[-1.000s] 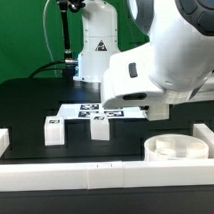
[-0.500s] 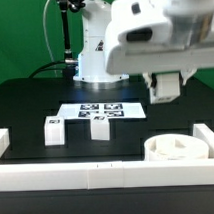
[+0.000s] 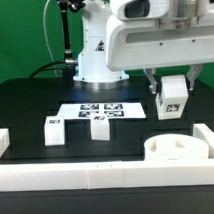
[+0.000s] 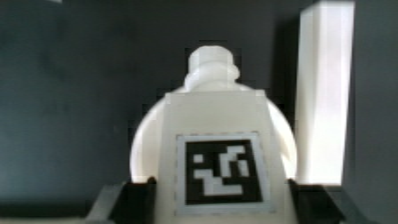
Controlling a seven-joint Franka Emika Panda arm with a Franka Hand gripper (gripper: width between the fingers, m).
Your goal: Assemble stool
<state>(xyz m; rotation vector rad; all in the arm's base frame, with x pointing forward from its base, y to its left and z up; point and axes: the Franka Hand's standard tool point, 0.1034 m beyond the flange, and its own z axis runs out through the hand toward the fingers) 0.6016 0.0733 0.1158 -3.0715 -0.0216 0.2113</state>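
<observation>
A white stool leg [image 3: 173, 97] with a black-and-white tag hangs in the air, and my gripper [image 3: 173, 103] is shut on it, one finger on each side. In the wrist view the same leg [image 4: 217, 130] fills the middle, its peg end pointing away, with the dark fingers [image 4: 135, 202] pressed against its sides. The round white seat [image 3: 178, 149] lies on the black table below, at the exterior view's right. Two more legs [image 3: 54, 130] [image 3: 98, 126] stand upright on the table at the left.
The marker board [image 3: 99, 110] lies flat behind the two standing legs. A long white border rail [image 3: 97, 175] runs along the front edge, with a short piece [image 3: 1, 145] at the left. Another white rail [image 4: 326, 90] shows in the wrist view.
The arm has risen and swung toward the exterior view's right with the leg in its grip. The leg now hangs with its tag facing the exterior camera, above and behind the seat.
</observation>
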